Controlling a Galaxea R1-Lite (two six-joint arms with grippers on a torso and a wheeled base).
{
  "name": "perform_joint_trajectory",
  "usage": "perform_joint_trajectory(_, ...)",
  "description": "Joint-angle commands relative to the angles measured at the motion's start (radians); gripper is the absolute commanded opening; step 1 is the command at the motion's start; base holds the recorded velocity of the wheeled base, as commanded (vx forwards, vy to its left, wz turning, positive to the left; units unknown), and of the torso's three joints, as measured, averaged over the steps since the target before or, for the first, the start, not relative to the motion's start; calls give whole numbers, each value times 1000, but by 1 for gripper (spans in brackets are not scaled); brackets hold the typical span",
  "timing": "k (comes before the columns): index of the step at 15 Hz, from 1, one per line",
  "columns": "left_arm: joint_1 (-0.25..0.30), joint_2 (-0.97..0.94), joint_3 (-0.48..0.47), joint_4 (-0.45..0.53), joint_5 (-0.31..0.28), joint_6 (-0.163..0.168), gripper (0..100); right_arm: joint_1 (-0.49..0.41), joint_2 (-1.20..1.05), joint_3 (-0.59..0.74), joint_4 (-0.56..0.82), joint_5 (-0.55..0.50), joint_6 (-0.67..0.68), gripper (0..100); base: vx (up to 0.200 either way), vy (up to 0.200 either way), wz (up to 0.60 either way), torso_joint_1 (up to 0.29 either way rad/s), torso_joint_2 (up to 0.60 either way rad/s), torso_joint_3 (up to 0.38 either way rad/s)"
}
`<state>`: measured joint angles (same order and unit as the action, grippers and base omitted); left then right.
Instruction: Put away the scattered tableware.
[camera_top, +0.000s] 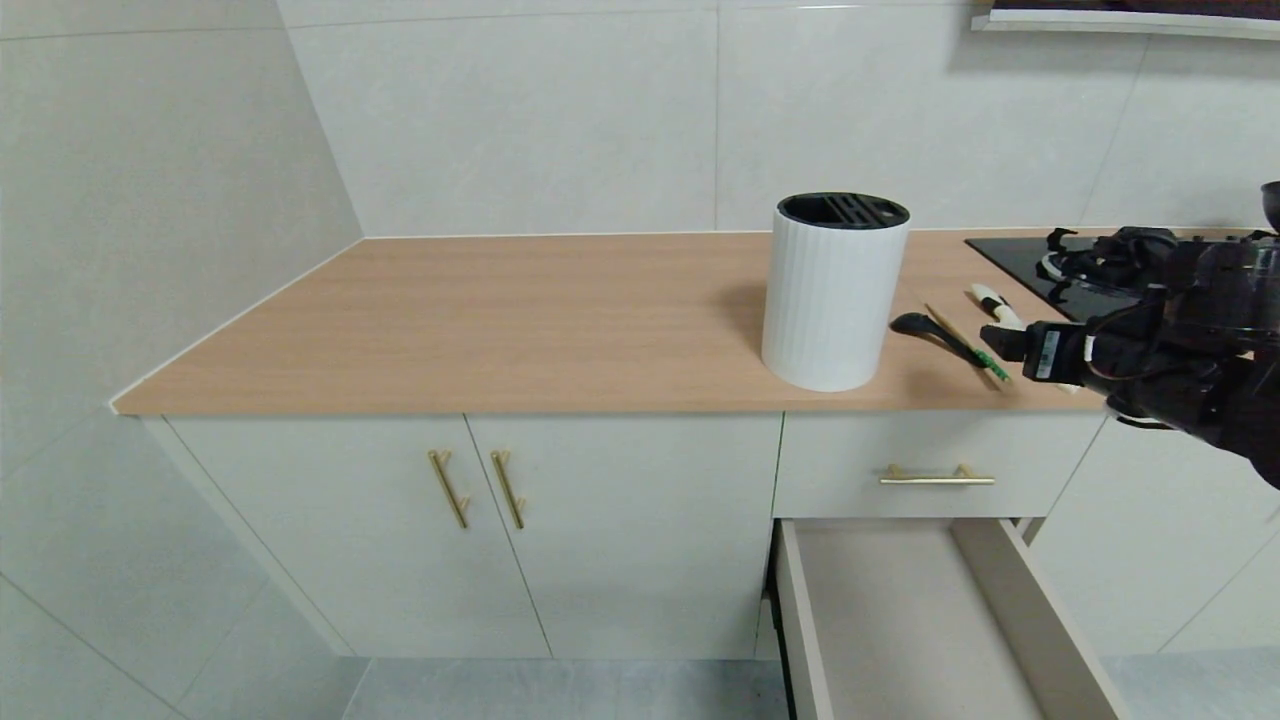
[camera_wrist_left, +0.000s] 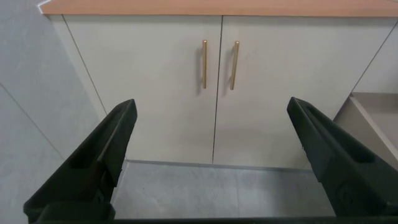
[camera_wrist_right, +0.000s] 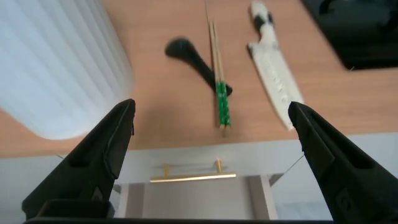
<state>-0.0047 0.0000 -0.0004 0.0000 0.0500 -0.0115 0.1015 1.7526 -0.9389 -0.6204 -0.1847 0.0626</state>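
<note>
tableware (camera_top: 962, 340) lies scattered at the right end of a light wooden countertop (camera_top: 500, 320): a black spoon (camera_top: 925, 327) with a round bowl, a pair of wooden chopsticks (camera_top: 975, 350) with green-patterned ends that cross the spoon's handle, and a white knife (camera_top: 997, 305) with a black-banded handle, its blade towards the counter's front edge. a small white label (camera_top: 1047, 352) sits on the right arm, its print too small to make out. just left of the spoon stands a tall white ribbed cylindrical holder (camera_top: 835, 290) with a black slotted top, close enough to crowd that side. a black hob (camera_top: 1005, 255) lies behind the knife. the right gripper (camera_wrist_right: 211, 106) hangs over the front edge above the chopsticks and knife, its jaws spread wide with nothing between them; from where i stand the arm hides part of the knife. below the counter is a shut cream drawer with a brass bar handle (camera_top: 937, 478), and under it a cream drawer (camera_top: 890, 610) pulled out. the left gripper (camera_wrist_left: 210, 102) is held low before two cream cabinet doors (camera_wrist_left: 217, 124) with upright brass handles, its jaws also wide and holding nothing.
</note>
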Motion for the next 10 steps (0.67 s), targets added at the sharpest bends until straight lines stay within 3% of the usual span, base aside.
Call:
perform_joint_trajectory(1,0,0,0,0,1,-1,100,-6,94,-46,8,-1,0,100,0,0,0,0,0,0)
perform_joint_trajectory(10,0,0,0,0,1,-1,100,-65,225,-112,50,-2,0,100,0,0,0,0,0,0)
